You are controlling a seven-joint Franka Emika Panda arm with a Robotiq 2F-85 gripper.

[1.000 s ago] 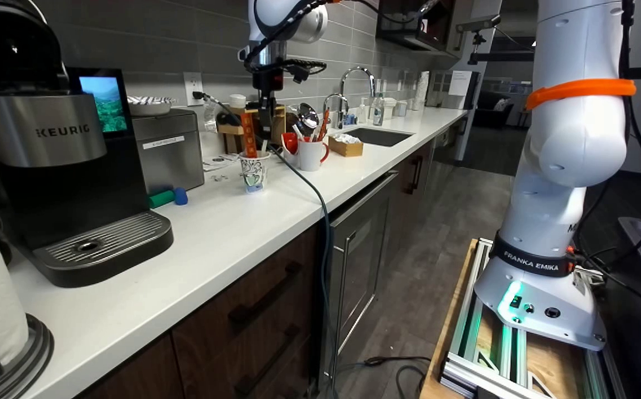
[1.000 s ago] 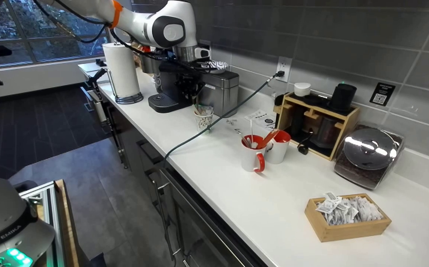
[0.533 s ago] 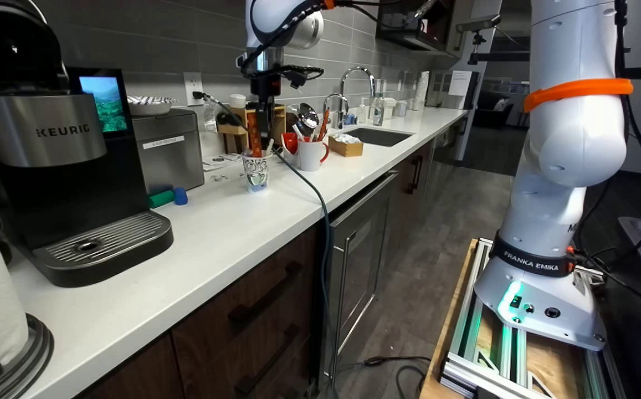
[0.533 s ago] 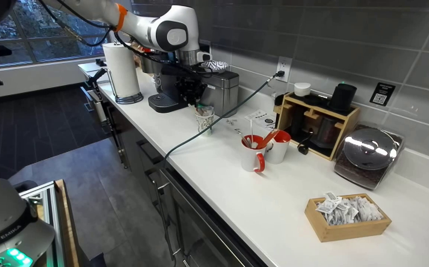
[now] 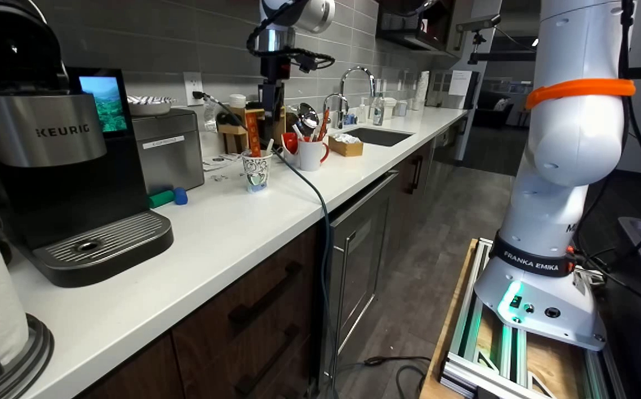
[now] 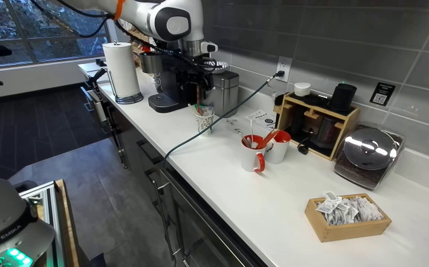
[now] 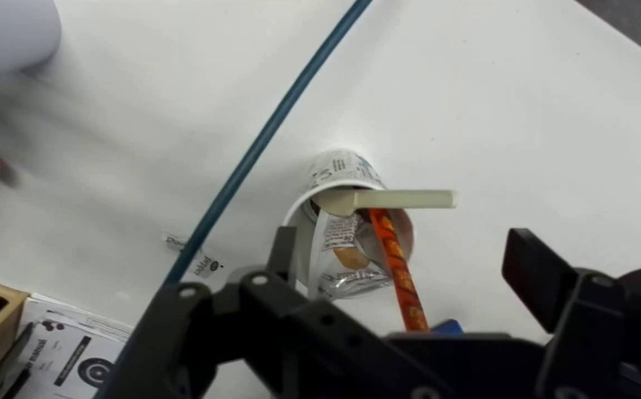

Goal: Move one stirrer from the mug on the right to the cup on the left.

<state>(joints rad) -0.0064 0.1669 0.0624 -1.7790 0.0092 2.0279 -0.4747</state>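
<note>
A patterned paper cup stands upright on the counter. Inside it the wrist view shows a pale stirrer leaning across the rim, an orange patterned stick and a clear wrapper. My gripper is open above the cup, its fingers wide apart and nothing held between them. In both exterior views the gripper is over the cup. The white mug with red inside and red handle stands farther along the counter, holding several stirrers and an orange stick.
A dark cable slants across the counter close beside the cup. A second white mug touches or nearly touches the first. Around them are a coffee machine, a metal box, a wooden rack and a packet tray.
My gripper has opened, letting go of the pale stirrer, which now leans in the cup. The arm dipped slightly, then rose. The cup shifted a little.
</note>
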